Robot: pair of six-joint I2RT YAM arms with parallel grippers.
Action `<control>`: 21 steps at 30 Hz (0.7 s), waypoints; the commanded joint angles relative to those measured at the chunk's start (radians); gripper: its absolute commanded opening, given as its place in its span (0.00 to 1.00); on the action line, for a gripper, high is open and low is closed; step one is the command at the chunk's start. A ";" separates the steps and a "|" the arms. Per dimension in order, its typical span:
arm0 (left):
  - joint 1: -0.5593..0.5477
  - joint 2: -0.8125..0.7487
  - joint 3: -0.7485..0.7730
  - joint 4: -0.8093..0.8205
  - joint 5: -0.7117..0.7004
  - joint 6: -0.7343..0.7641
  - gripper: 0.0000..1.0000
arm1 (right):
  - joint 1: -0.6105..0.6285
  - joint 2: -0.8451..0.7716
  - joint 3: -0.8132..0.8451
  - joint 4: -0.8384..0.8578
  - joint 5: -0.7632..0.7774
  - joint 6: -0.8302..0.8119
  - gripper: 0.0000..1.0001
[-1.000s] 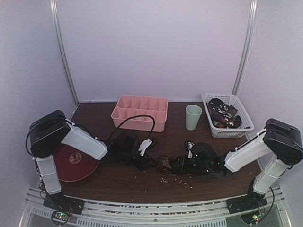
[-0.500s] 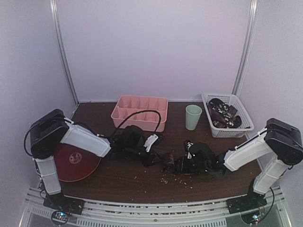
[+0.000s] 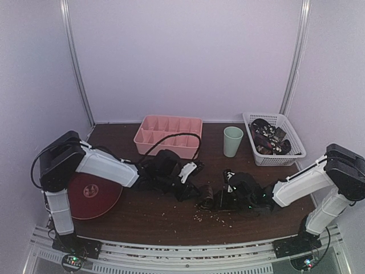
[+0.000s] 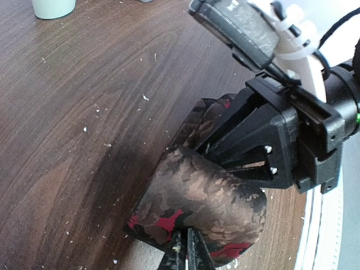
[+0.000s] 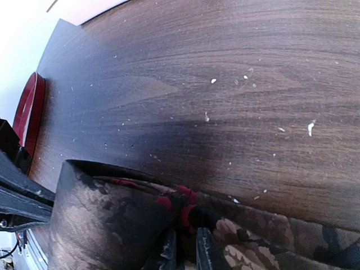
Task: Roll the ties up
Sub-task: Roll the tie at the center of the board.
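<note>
A partly rolled tie (image 3: 205,196), brown-patterned with red patches, lies on the dark wooden table between the two grippers. In the left wrist view the roll (image 4: 202,205) is a fat coil, and my left gripper (image 4: 183,254) is pinched shut on its near edge. My right gripper (image 5: 183,247) is shut on the tie's red-marked core, with the coil (image 5: 107,225) to its left and the loose length (image 5: 270,242) trailing right. From above, the left gripper (image 3: 191,191) and the right gripper (image 3: 219,200) meet at the roll from opposite sides.
A pink compartment tray (image 3: 168,136) stands at the back centre, with a pale green cup (image 3: 232,141) to its right. A white basket (image 3: 295,149) at the back right holds more ties (image 3: 271,138). A red plate (image 3: 91,194) lies at the left. Crumbs dot the table.
Both grippers and the roll have shifted a little to the right. The left arm has stretched further out, and the coil looks tighter and more upright.
</note>
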 commanded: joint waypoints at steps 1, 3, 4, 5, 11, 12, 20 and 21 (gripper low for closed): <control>-0.008 0.030 0.050 -0.077 -0.018 0.046 0.05 | 0.007 -0.036 -0.023 -0.030 0.039 -0.021 0.13; -0.008 0.036 0.065 -0.096 -0.022 0.054 0.05 | 0.008 -0.044 -0.025 -0.040 0.049 -0.023 0.13; -0.008 0.039 0.069 -0.101 -0.022 0.056 0.06 | 0.008 -0.049 -0.028 -0.044 0.055 -0.022 0.13; -0.007 0.041 0.073 -0.103 -0.022 0.056 0.06 | 0.007 -0.054 -0.033 -0.048 0.061 -0.023 0.13; -0.008 0.047 0.096 -0.118 -0.025 0.057 0.06 | 0.007 -0.093 -0.052 -0.072 0.083 -0.022 0.16; -0.008 0.048 0.098 -0.121 -0.028 0.059 0.06 | 0.007 -0.111 -0.056 -0.077 0.087 -0.021 0.16; -0.008 0.049 0.102 -0.125 -0.032 0.057 0.06 | 0.007 -0.121 -0.006 -0.096 0.075 -0.061 0.15; -0.008 0.049 0.102 -0.125 -0.033 0.058 0.06 | 0.008 -0.103 0.009 -0.094 0.064 -0.064 0.15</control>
